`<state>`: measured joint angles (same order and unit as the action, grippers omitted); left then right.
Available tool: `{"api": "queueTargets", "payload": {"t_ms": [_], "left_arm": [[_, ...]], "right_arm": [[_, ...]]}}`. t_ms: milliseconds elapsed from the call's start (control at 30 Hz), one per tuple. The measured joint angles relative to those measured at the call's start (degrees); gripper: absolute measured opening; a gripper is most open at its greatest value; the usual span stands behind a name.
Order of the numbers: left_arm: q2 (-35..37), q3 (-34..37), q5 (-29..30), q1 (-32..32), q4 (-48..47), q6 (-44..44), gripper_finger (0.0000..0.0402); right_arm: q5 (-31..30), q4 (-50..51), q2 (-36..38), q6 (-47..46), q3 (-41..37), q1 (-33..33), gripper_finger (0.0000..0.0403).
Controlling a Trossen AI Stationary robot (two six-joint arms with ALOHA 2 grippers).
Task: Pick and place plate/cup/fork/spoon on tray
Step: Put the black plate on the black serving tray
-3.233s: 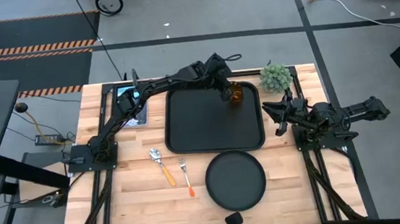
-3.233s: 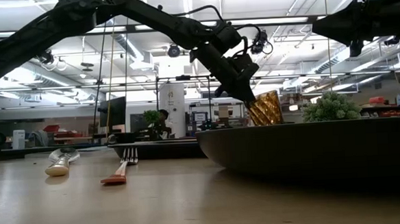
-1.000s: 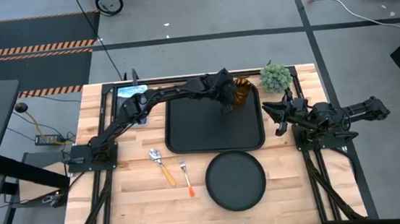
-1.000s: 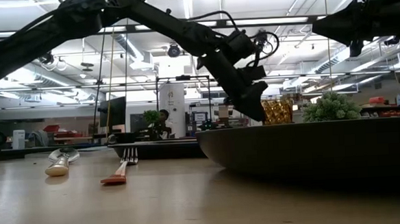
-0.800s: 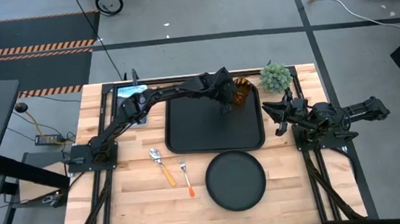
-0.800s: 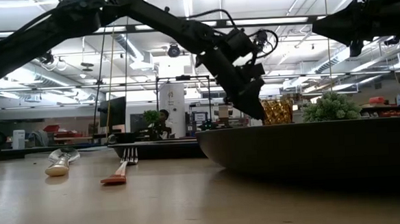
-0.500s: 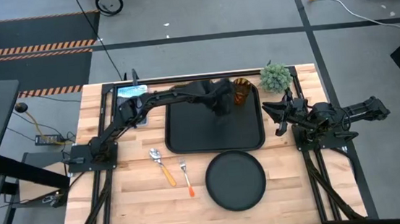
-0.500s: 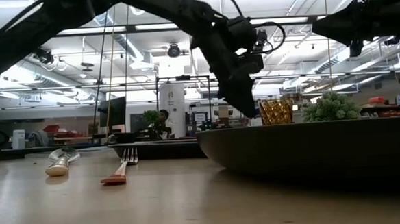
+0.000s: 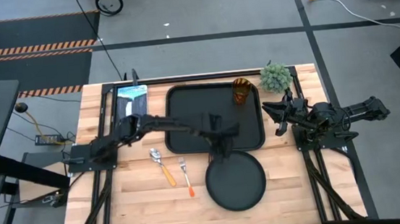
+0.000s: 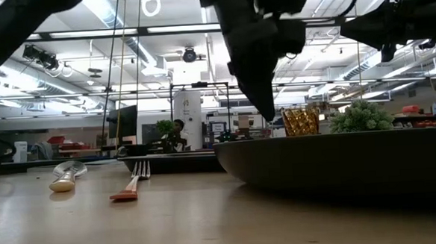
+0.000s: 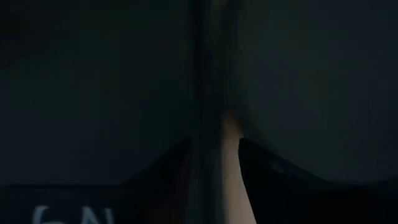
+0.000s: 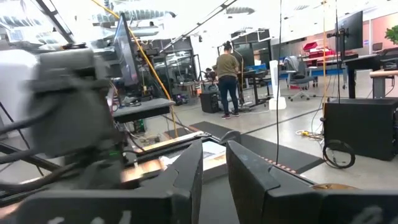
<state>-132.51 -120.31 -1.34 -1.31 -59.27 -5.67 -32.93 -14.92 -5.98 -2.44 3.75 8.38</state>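
The amber cup (image 9: pixel 240 91) stands upright on its base in the far right corner of the black tray (image 9: pixel 186 117). The round black plate (image 9: pixel 235 185) lies on the table just in front of the tray. Left of the plate lie the spoon (image 9: pixel 162 166) and the fork (image 9: pixel 186 177). My left gripper (image 9: pixel 221 148) hangs open over the tray's near edge by the plate's far rim. In the left wrist view its fingers (image 11: pixel 180 165) stand apart over a strip of wood between dark surfaces. My right gripper (image 9: pixel 279 116) waits open at the tray's right side.
A small green potted plant (image 9: pixel 275 76) stands at the table's far right corner, beside the cup. A flat device (image 9: pixel 132 97) lies at the far left of the tray. A person (image 12: pixel 227 62) stands in the room beyond the table.
My left gripper has gone from beside the cup across the tray toward the table's near edge, stopping over the tray's near rim by the plate. The cup, tilted before, now stands upright in the tray's far right corner.
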Motion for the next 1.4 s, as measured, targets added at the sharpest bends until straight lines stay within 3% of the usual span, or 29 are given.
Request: {"api": "queueTargets", "payload": {"t_ms": [667, 833, 1200, 1400], "left_arm": [[0.4, 2.6, 12.8, -16.4, -7.0, 6.4, 0.0141], [0.3, 5.8, 14.1, -18.4, -9.5, 10.1, 0.0141], [3.5, 5.6, 16.8, -21.5, -15.5, 15.4, 0.0141], [5.7, 5.6, 19.9, -24.5, -12.8, 16.2, 0.0141]], "right_arm": [[0.0, 0.0, 0.0, 0.0, 0.0, 0.0, 0.0078], [0.0, 0.0, 0.0, 0.0, 0.0, 0.0, 0.0078], [0.0, 0.0, 0.0, 0.0, 0.0, 0.0, 0.0078], [0.0, 0.0, 0.0, 0.0, 0.0, 0.0, 0.0078]]}}
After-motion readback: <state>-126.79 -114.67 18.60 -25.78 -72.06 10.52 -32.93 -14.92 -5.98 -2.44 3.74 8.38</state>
